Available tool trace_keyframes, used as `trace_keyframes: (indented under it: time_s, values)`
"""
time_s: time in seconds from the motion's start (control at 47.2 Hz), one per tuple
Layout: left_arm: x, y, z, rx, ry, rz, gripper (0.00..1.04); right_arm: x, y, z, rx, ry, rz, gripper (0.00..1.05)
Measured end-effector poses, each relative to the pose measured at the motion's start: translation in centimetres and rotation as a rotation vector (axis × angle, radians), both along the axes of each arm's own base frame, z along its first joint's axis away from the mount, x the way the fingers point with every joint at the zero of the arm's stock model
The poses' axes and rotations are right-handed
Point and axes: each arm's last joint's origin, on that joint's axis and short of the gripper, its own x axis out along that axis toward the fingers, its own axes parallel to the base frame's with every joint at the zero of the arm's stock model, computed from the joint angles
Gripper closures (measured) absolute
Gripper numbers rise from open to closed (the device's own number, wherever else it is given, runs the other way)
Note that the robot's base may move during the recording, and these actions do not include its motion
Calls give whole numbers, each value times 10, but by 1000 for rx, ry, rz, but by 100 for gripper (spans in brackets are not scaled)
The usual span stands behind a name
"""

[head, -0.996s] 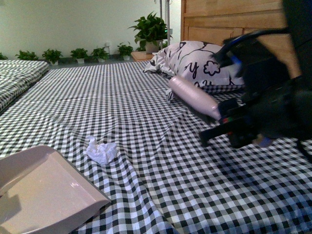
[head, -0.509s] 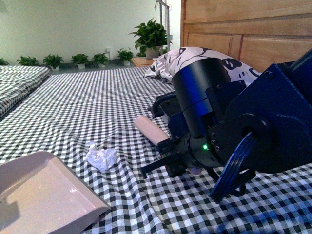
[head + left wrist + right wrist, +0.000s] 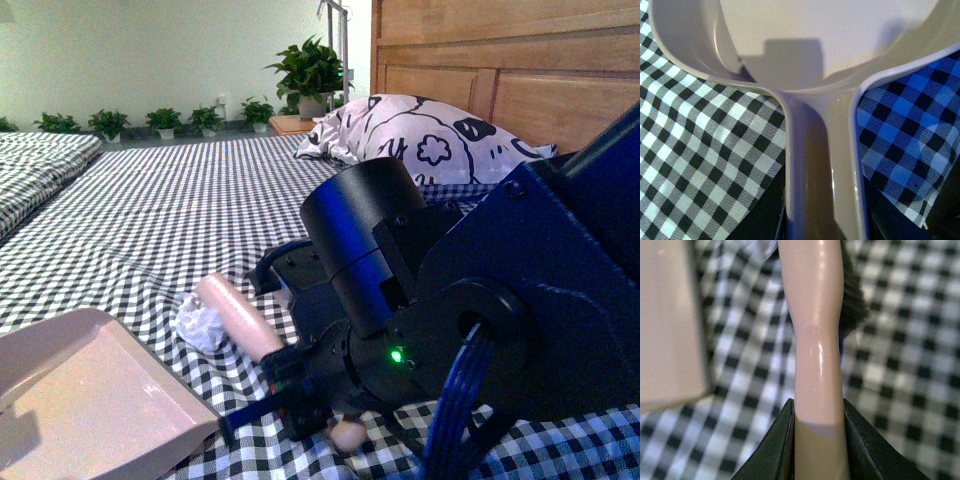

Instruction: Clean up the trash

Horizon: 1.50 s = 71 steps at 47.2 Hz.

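The trash, a small crumpled white tissue wad (image 3: 197, 326), lies on the checked bedspread just beyond the lip of the beige dustpan (image 3: 90, 400). The pink brush (image 3: 238, 315) slants right beside the wad and covers its right side. My right gripper (image 3: 292, 388) is shut on the brush handle (image 3: 816, 340); in the right wrist view the gripper (image 3: 818, 440) has its black fingers (image 3: 777, 450) pressed on both sides of it. My left gripper (image 3: 822, 222) is shut on the dustpan handle (image 3: 822, 150), with the pan (image 3: 830, 35) resting flat on the bed.
My right arm's bulky dark body (image 3: 480, 340) fills the lower right of the front view. A patterned pillow (image 3: 420, 130) lies against the wooden headboard (image 3: 500, 60). Potted plants (image 3: 310, 70) line the far wall. A corner of the dustpan (image 3: 667, 320) shows beside the brush.
My right arm has swung left and down with the brush, bringing it from the pillow side to the tissue wad. The dustpan has stayed nearly still.
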Motion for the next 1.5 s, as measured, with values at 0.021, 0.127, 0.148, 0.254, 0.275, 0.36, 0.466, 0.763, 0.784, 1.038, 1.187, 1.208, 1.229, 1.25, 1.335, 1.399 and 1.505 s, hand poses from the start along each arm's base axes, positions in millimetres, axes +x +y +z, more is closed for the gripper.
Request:
trace_keyframes:
  time_s: [0.021, 0.127, 0.148, 0.254, 0.275, 0.36, 0.466, 0.763, 0.784, 1.038, 1.187, 1.208, 1.229, 1.25, 1.335, 1.399, 1.505]
  values:
    - [0, 0, 0, 0, 0, 0, 79, -2, -1, 0, 3, 18, 14, 82]
    - [0, 0, 0, 0, 0, 0, 79, -12, -6, 5, 68, 128, 109, 82]
    - [0, 0, 0, 0, 0, 0, 79, -13, -7, 7, 79, 137, 116, 82]
    - [0, 0, 0, 0, 0, 0, 79, -13, -14, 20, 176, 186, 154, 82]
    - [0, 0, 0, 0, 0, 0, 79, -13, -16, 24, 201, 196, 161, 82]
    - [0, 0, 0, 0, 0, 0, 79, -9, -26, 39, 279, 217, 170, 82]
    - [0, 0, 0, 0, 0, 0, 79, -2, -38, 53, 348, 223, 142, 82]
    - [0, 0, 0, 1, 0, -1, 79, 7, -57, 49, 320, 179, 14, 82]
    - [0, 0, 0, 1, 0, -1, 79, 7, -57, 48, 318, 167, 4, 82]
    - [0, 0, 0, 1, 0, -1, 79, 16, -72, 43, 318, 89, -81, 82]
    - [0, 0, 0, 1, 0, -1, 79, 14, -91, 36, 304, 74, -110, 82]
    - [0, 0, 0, 1, 0, -1, 79, 13, -97, 36, 300, 66, -120, 82]
    - [0, 0, 0, 1, 0, -1, 79, 12, -102, 36, 296, 57, -128, 82]
    - [0, 0, 0, 1, 0, -1, 79, 12, -107, 37, 294, 50, -137, 82]
    - [0, 0, 0, 0, -5, 1, 79, 11, -122, 44, 297, 18, -165, 82]
    - [-1, -3, -5, 10, -114, 34, 79, 10, -138, 53, 312, -14, -194, 82]
    - [-3, -8, -7, -9, -230, 116, 79, 7, -159, 65, 334, -52, -229, 82]
